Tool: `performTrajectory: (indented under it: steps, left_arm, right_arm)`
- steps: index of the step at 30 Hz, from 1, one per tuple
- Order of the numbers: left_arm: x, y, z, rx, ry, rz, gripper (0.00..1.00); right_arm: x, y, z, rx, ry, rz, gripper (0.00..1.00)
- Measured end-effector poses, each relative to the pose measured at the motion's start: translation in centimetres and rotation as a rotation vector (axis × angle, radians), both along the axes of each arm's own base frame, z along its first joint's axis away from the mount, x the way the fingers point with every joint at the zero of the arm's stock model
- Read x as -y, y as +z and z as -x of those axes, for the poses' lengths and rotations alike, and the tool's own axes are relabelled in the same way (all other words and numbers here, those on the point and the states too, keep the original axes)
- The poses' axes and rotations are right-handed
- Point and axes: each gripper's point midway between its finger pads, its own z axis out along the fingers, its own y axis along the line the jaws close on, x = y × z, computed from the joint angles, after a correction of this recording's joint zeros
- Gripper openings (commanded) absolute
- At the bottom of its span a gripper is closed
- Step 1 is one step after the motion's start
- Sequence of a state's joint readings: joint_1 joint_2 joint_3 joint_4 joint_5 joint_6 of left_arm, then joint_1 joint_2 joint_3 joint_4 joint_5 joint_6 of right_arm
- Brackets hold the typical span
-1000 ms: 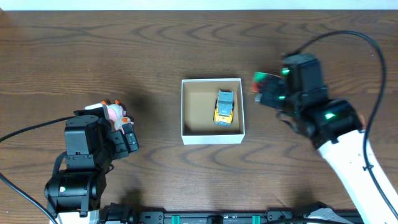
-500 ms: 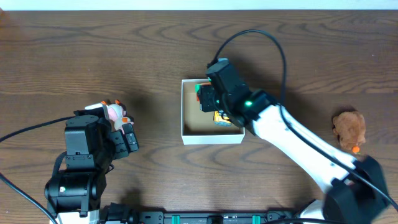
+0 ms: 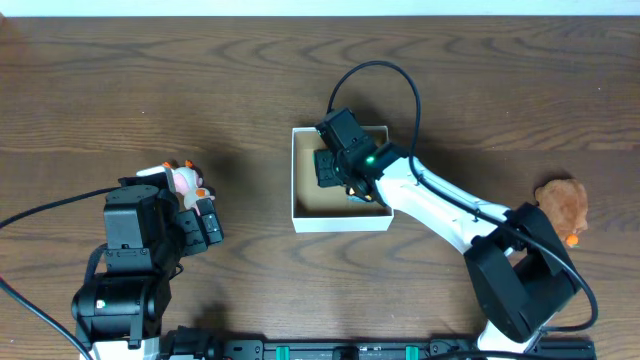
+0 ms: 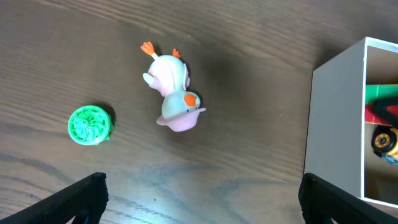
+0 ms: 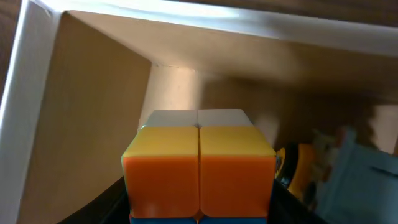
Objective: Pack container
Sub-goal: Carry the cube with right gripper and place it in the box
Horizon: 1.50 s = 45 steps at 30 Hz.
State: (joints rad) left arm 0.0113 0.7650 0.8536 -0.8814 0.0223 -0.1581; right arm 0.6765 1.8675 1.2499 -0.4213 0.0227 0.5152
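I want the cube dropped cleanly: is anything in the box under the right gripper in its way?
Nothing visible does. The cube in the right gripper faces bare floor of the box; the toy car lies off to one side of it. The spot right under the cube is hidden.

Here's the left arm: chunky black blocks, a small green light low on the housing, black cables trailing off both sides. The right arm has a glossy white link, black joints, a green light on its black head and a thin black cable arching overhead. The left pincer shows matte black fingers.
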Motion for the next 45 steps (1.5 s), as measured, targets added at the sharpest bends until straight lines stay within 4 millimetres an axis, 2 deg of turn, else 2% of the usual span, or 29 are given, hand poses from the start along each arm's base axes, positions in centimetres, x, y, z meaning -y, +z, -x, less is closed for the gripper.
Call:
performTrajectory:
  steps: [3,4,7,9,12,13,17,20,24,28,29,31,32,33,35,45]
  left_arm:
    - [0.0,0.0,0.0,0.000,-0.001,0.000,0.98]
    - [0.0,0.0,0.0,0.000,0.000,0.000,0.98]
    - [0.0,0.0,0.0,0.000,0.000,0.000,0.98]
    - [0.0,0.0,0.0,0.000,0.000,0.000,0.98]
    - [0.0,0.0,0.0,0.000,0.000,0.000,0.98]
    - [0.0,0.0,0.0,0.000,0.000,0.000,0.98]
    - [0.0,0.0,0.0,0.000,0.000,0.000,0.98]
    - [0.0,0.0,0.0,0.000,0.000,0.000,0.98]
    - [0.0,0.0,0.0,0.000,0.000,0.000,0.98]
    - [0.0,0.0,0.0,0.000,0.000,0.000,0.98]
    - [0.0,0.0,0.0,0.000,0.000,0.000,0.98]
    - [0.0,0.0,0.0,0.000,0.000,0.000,0.98]
    - [0.0,0.0,0.0,0.000,0.000,0.000,0.98]
    - [0.0,0.0,0.0,-0.001,0.000,0.000,0.98]
    - [0.0,0.0,0.0,-0.001,0.000,0.000,0.98]
    - [0.0,0.0,0.0,-0.001,0.000,0.000,0.98]
  right_arm:
    - [0.0,0.0,0.0,0.000,0.000,0.000,0.31]
    - [0.0,0.0,0.0,-0.001,0.001,0.001,0.36]
    - [0.0,0.0,0.0,0.001,0.001,0.000,0.39]
    - [0.0,0.0,0.0,0.000,0.001,0.000,0.52]
    - [0.0,0.0,0.0,0.002,0.002,-0.001,0.54]
    - [-0.1,0.1,-0.1,0.004,0.002,-0.002,0.59]
    - [-0.3,0.3,-0.4,0.020,0.006,-0.012,0.66]
    - [-0.4,0.4,-0.5,0.029,0.008,-0.018,0.66]
    - [-0.6,0.6,-0.7,0.038,0.007,-0.026,0.64]
    - [-0.8,0.8,-1.0,0.051,0.012,-0.032,0.56]
    - [-0.9,0.9,-1.1,0.057,0.017,-0.033,0.50]
    - [-1.0,0.9,-1.1,0.063,0.032,-0.030,0.26]
    - [-1.0,1.0,-1.1,0.064,0.032,-0.033,0.22]
    - [-1.1,1.0,-1.0,0.067,0.045,-0.033,0.13]
    - [-1.6,1.2,-0.9,0.071,0.080,-0.038,0.04]
    - [-3.2,1.5,0.3,0.067,0.147,-0.054,0.04]
